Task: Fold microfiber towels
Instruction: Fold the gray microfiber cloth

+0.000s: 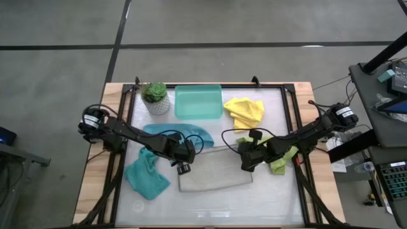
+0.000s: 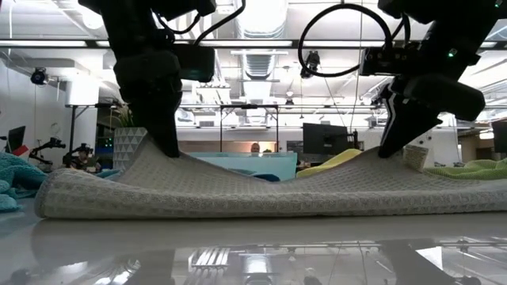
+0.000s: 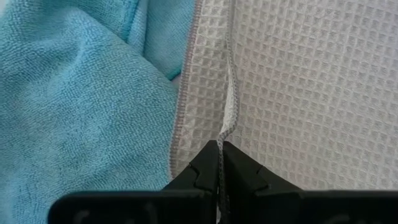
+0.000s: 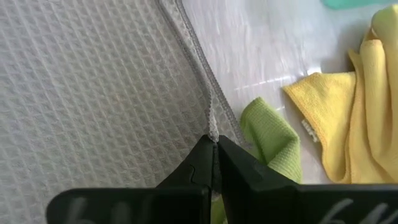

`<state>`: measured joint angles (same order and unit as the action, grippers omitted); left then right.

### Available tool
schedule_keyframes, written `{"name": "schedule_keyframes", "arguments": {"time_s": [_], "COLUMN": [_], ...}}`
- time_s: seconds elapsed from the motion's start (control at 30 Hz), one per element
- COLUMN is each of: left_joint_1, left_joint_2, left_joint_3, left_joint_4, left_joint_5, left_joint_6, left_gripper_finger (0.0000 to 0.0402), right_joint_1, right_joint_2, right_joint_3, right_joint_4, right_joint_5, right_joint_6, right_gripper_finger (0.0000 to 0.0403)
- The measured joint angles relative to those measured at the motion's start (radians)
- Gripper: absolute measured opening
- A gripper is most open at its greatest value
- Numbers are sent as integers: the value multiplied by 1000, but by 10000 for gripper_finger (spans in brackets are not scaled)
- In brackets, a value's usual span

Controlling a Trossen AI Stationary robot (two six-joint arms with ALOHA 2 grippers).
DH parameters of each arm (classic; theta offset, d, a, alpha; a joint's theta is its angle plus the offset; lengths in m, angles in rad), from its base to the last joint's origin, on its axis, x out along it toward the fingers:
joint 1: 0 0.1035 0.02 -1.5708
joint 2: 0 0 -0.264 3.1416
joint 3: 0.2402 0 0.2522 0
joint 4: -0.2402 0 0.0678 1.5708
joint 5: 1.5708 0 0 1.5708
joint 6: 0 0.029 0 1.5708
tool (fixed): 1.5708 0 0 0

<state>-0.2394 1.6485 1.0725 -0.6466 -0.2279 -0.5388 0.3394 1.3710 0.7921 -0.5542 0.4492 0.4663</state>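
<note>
A light grey waffle-weave towel [image 1: 213,170] lies in the middle of the table, and its near edge [image 2: 238,207] rests on the tabletop. My left gripper [image 1: 183,166] is shut on the towel's left side. My right gripper [image 1: 245,164] is shut on its right side. In the low view the towel rises to a peak under each gripper and sags between them. One teal-blue towel [image 1: 147,177] lies crumpled at the left and another [image 1: 181,133] lies under my left arm. A yellow towel [image 1: 245,111] and a lime green towel [image 1: 283,158] lie at the right. My left gripper pinches the grey towel's hemmed left edge [image 3: 227,124] between its two fingers, coming from above and pointing down. That edge is raised off a second grey layer [image 3: 186,124] below it. The rest of the towel lies on the table. My right gripper pinches the grey towel's hemmed right edge [image 4: 211,121] between its two fingers, coming from above and pointing down. The edge is lifted into a small peak [image 2: 372,158]. The cloth slopes down from there to the table.
A rigid teal tray [image 1: 198,102] and a potted plant [image 1: 156,98] stand at the far side. The lime green towel lies right beside my right gripper. The table's near strip [image 1: 210,207] is bare.
</note>
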Motion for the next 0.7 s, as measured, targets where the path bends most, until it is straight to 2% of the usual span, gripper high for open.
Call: {"name": "schedule_keyframes", "arguments": {"time_s": [0.7], "left_joint_1": [2], "left_joint_2": [1], "left_joint_3": [-49], "left_joint_4": [2], "left_joint_5": [-79], "left_joint_6": [-29], "left_gripper_finger": [0], "right_joint_1": [0], "right_joint_2": [0], "right_joint_3": [0], "right_joint_4": [14], "right_joint_5": [52], "right_joint_6": [-3], "right_gripper_finger": [9]}}
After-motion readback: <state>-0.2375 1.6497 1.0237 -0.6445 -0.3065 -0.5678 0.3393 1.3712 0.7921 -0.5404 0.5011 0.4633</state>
